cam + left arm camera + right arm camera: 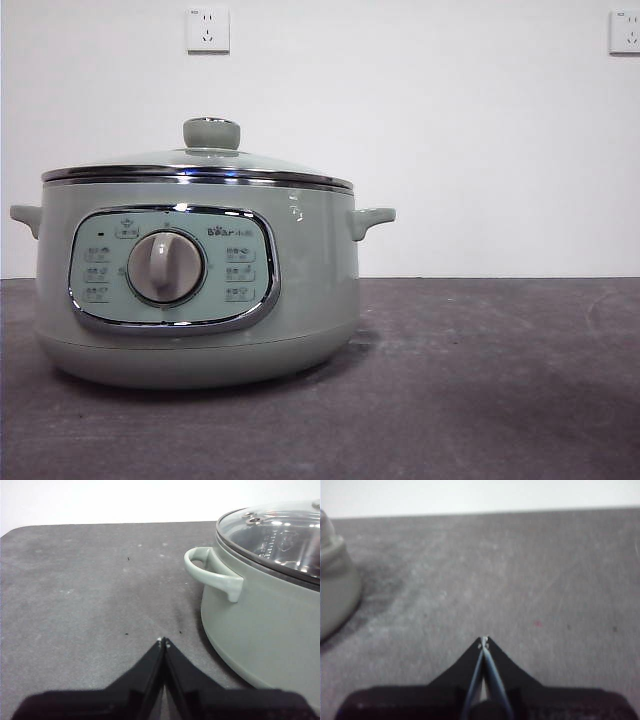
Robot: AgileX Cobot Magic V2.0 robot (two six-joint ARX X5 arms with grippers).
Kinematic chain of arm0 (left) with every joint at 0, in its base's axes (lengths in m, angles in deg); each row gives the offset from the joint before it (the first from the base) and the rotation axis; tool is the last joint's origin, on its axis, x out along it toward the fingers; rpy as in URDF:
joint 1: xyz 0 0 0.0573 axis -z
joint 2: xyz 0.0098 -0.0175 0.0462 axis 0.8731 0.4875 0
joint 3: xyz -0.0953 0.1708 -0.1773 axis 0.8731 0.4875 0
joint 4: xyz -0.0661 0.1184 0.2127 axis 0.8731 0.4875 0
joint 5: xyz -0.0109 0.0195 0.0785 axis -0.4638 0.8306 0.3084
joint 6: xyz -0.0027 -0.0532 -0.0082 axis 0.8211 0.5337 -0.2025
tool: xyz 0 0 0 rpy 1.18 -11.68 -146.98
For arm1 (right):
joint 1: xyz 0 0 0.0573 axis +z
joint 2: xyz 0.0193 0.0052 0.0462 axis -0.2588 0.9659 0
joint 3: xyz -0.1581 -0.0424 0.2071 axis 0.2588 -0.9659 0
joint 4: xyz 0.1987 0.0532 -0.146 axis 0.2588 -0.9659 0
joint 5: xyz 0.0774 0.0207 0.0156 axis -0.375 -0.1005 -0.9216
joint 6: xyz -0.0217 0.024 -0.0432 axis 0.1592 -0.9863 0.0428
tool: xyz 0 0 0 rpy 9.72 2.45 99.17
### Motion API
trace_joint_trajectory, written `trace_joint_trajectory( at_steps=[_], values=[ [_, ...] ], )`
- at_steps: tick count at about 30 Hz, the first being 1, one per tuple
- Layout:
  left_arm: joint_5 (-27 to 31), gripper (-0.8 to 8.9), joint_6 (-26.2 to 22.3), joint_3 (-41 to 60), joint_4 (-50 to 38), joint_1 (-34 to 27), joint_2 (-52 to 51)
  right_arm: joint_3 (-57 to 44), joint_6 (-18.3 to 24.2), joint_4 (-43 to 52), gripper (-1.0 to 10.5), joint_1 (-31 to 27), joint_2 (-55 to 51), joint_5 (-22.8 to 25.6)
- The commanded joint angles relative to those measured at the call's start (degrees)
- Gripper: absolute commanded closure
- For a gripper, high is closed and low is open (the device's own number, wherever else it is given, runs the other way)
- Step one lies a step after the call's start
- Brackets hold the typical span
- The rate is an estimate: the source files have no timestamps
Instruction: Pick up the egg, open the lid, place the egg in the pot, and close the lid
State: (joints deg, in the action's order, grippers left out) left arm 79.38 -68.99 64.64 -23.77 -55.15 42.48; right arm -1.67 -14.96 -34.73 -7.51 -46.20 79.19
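Note:
The sage-green pot (200, 290) stands on the dark table at the left of the front view, its dial panel facing the camera. The glass lid (200, 165) with its green knob (211, 132) sits closed on it. The egg is not in view. My left gripper (163, 641) is shut and empty, low over the table beside the pot (265, 625), close to one side handle (212, 575); the lid (280, 535) shows there too. My right gripper (484, 640) is shut and empty over bare table, with the pot (335, 590) off to one side.
The grey table (480, 380) stretches to the right of the pot. A white wall with two power sockets (207, 30) stands behind.

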Motion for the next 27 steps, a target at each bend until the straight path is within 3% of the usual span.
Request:
trace_joint_trajectory(
  at_steps=[1, 4, 27],
  values=[
    [-0.3, 8.17, 0.1, 0.8, -0.1, -0.1, -0.2, -0.5, -2.2, -1.9, 9.5, 0.0, -0.7, 0.2],
    [-0.3, 8.16, 0.1, 0.8, -0.1, -0.1, -0.2, -0.5, -5.6, -1.9, 9.5, 0.1, -0.3, 0.1],
    [-0.3, 8.17, 0.1, 0.8, -0.1, -0.1, -0.2, -0.5, -5.7, -1.9, 9.5, 0.1, 0.2, 0.5]
  ],
)
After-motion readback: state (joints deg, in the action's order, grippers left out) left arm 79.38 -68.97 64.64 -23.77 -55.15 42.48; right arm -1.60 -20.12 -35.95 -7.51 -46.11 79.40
